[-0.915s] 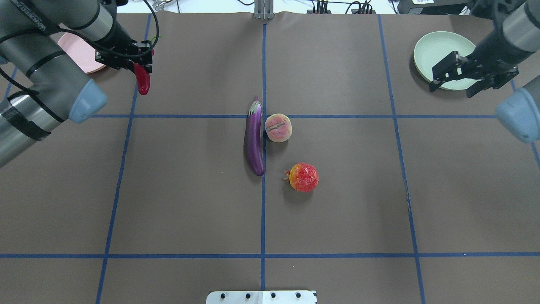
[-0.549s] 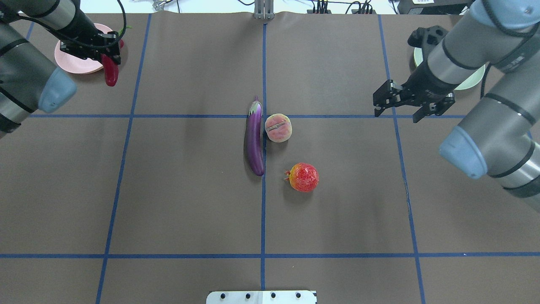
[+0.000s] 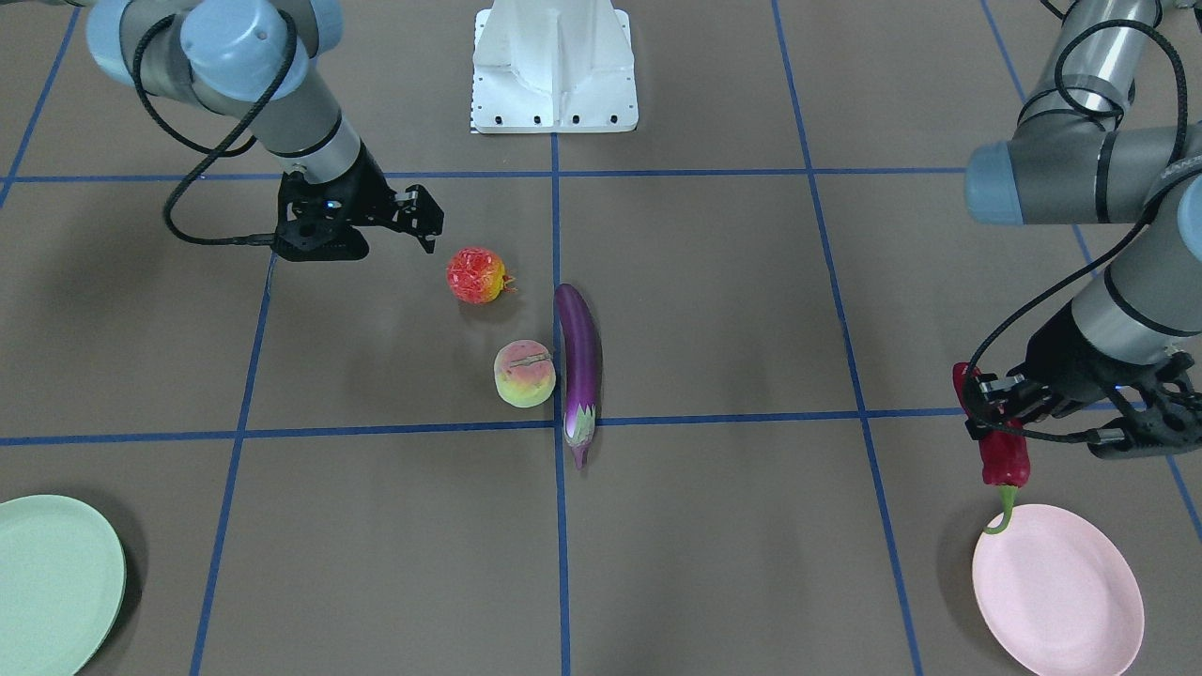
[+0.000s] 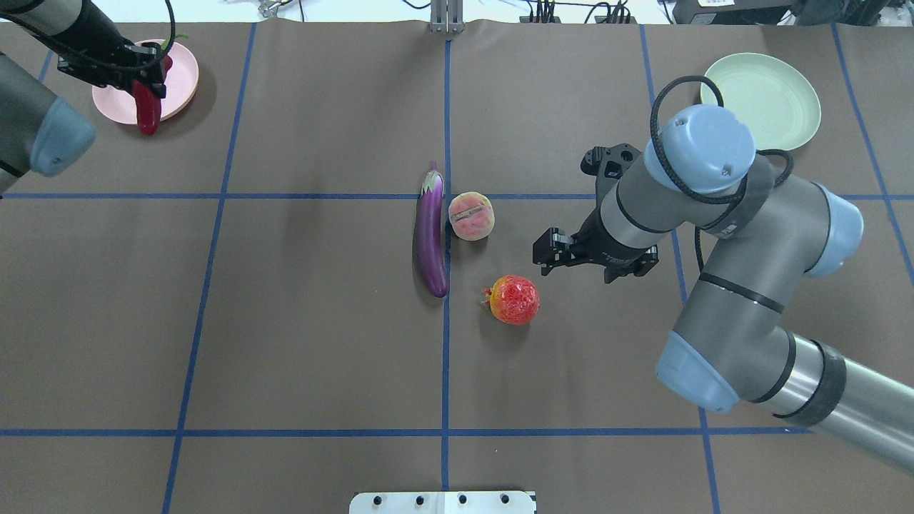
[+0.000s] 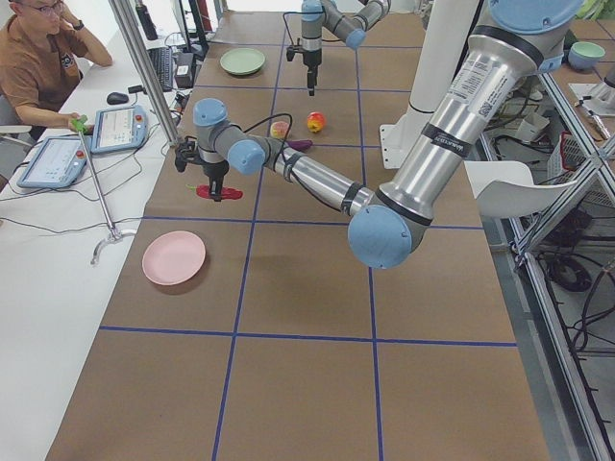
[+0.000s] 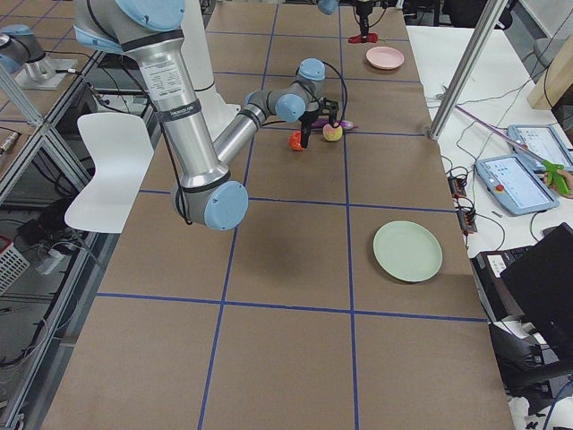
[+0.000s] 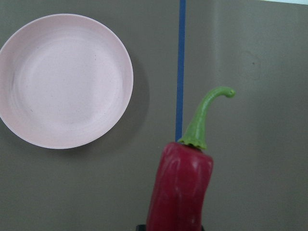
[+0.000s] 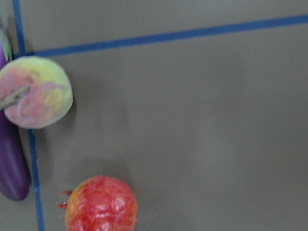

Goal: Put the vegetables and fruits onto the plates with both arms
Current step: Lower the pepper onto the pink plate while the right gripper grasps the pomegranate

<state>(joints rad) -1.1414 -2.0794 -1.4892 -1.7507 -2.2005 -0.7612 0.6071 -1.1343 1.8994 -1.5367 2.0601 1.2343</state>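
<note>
My left gripper [image 4: 143, 75] is shut on the red chili pepper [image 4: 148, 114], which is held level just beside the pink plate [image 4: 182, 68]. The left wrist view shows the chili [image 7: 180, 187] over bare table, with the pink plate [image 7: 65, 79] off to its left. Near the table's middle, the purple eggplant [image 4: 431, 235], the peach [image 4: 471, 215] and the pomegranate [image 4: 514, 300] lie close together. My right gripper [image 4: 585, 265] hovers open and holds nothing, just right of the pomegranate and apart from it. The mint green plate [image 4: 760, 100] sits bare at the far right.
The white base block [image 3: 554, 66] stands at the robot's side of the table. Blue tape lines [image 4: 445, 107] divide the brown table top. In the exterior left view a person [image 5: 38, 58] sits at a desk with tablets, beyond a metal pole [image 5: 144, 77].
My left gripper has carried the chili leftward to the pink plate's edge. My right arm has swung from the green plate to the middle, beside the pomegranate.
</note>
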